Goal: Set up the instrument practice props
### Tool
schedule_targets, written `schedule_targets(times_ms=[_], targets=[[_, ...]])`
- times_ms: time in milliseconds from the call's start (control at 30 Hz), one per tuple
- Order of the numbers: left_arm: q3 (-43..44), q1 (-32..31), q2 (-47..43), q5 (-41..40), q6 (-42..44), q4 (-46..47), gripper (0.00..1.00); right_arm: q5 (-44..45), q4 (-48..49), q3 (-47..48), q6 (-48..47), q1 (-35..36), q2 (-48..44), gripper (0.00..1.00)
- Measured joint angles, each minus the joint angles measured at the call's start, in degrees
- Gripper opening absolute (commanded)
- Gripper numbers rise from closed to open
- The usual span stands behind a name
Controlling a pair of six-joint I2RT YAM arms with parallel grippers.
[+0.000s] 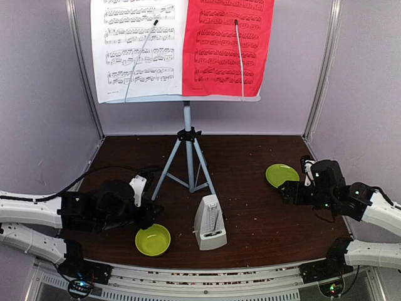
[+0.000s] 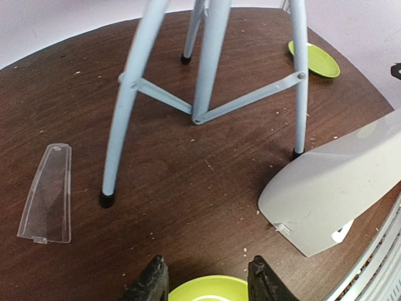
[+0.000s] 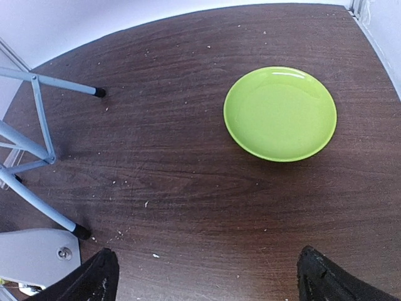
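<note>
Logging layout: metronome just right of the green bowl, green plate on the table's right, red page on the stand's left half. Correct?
No. The top external view shows the red page on the right half of the music stand; the white page has the left. The metronome right of the bowl and the plate on the right of the table hold.

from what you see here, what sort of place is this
Probably a robot-lab tabletop staged as a music practice corner: pale music stand on grey tripod legs, white and red sheet-music pages, cream pyramid-shaped metronome.
</note>
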Motion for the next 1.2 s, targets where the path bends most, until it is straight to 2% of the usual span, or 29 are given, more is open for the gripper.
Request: schedule_targets(times_ms=[167, 300, 467, 567, 767, 967, 1200], targets=[[-0.92, 2.86, -7.82, -2.6, -0.63, -5.09, 0.48, -4.87, -1.42, 3.28, -0.72, -5.09, 1.53, 1.0], [-0.76, 8.44, -16.15, -3.93, -0.57, -9.25, 0.49, -7.54, -1.79, 9.33, -2.36, -8.44, 4.09, 1.0], [2.91, 12.35, -21.07, -5.51, 1.55, -15.91, 0.56, -10.27, -1.42, 16.98, -4.24, -11.19, 5.81, 1.0], [9.29, 12.98, -20.0, -5.6, 3.58, -20.41, 0.61, -12.44, -0.61, 19.74, -5.27, -11.52, 5.66, 1.0], [21.92, 13.79, -12.17, -4.26, 6.12, -25.88, 0.97, -16.72, 1.05, 21.11, -6.58, -11.54, 4.28, 1.0], [28.79, 18.64, -3.63, 0.72, 5.09, -29.81, 0.98, -18.64, 2.49, 21.07, -6.95, -11.54, 1.18, 1.0], [28.17, 30.4, -3.65, 10.47, 2.51, -29.24, 0.98, -18.78, 4.13, 18.69, -7.1, -11.56, -0.9, 1.0]])
